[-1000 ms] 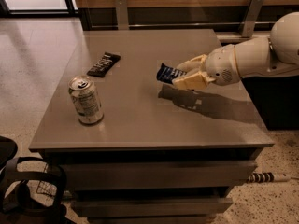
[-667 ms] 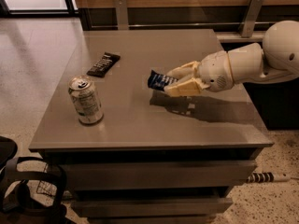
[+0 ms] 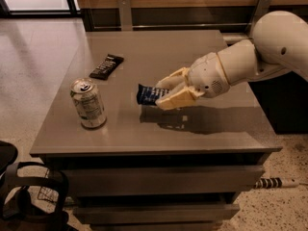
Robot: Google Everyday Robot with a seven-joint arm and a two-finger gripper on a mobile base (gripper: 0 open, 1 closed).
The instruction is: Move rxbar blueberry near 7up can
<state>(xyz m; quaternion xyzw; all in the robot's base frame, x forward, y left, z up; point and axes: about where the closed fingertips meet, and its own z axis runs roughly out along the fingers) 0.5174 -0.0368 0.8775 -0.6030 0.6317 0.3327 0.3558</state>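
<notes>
The rxbar blueberry (image 3: 146,94), a small dark blue wrapped bar with pale lettering, is held in my gripper (image 3: 166,91) a little above the grey table (image 3: 159,129), near its middle. My gripper is shut on the bar's right end, with the white arm reaching in from the right. The 7up can (image 3: 88,103) stands upright near the table's front left, roughly a can's height to the left of the bar.
A black-wrapped bar (image 3: 106,66) lies on the table behind the can, toward the back left. A wooden wall with metal brackets (image 3: 124,11) runs behind the table. A dark chair or bag (image 3: 19,191) sits on the floor at the lower left.
My gripper has carried the blue bar leftward and slightly toward the front, closer to the can. The can and the black bar have not moved.
</notes>
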